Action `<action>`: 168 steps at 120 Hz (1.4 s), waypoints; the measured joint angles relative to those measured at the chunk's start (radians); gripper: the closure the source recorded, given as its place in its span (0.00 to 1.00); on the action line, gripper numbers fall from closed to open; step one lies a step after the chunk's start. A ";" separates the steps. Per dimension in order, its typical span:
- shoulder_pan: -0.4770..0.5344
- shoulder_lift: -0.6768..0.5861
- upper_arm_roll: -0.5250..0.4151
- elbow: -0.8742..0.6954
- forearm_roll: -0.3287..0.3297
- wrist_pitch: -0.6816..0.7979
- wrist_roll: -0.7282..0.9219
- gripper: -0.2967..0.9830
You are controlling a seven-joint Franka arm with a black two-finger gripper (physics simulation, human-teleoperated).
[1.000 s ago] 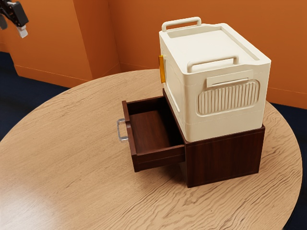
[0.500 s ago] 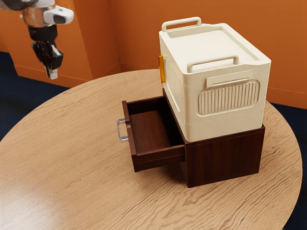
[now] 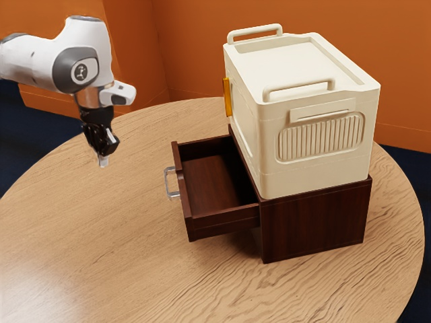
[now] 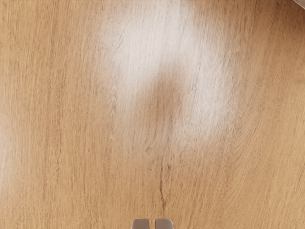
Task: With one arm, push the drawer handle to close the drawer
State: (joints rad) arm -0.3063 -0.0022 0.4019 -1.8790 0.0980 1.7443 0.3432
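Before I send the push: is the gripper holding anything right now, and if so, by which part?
Nothing is held. The gripper is empty above the table, away from the drawer handle.

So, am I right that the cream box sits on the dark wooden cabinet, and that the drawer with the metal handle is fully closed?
Not quite: the exterior view shows the drawer with the metal handle pulled out, its inside visible. The cream box does sit on the dark wooden cabinet.

Box point(image 3: 313, 176) on drawer cabinet point(image 3: 313, 221)
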 joint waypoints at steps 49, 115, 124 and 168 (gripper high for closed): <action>-0.081 0.119 0.000 -0.072 -0.034 0.302 0.084 0.85; -0.157 0.143 -0.003 -0.185 -0.054 0.666 0.148 0.85; -0.177 0.146 -0.003 -0.186 -0.061 0.694 0.156 0.84; -0.241 0.193 -0.003 -0.181 -0.079 0.816 0.174 0.85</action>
State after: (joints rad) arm -0.5469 0.1903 0.3989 -2.0601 0.0190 2.5600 0.5168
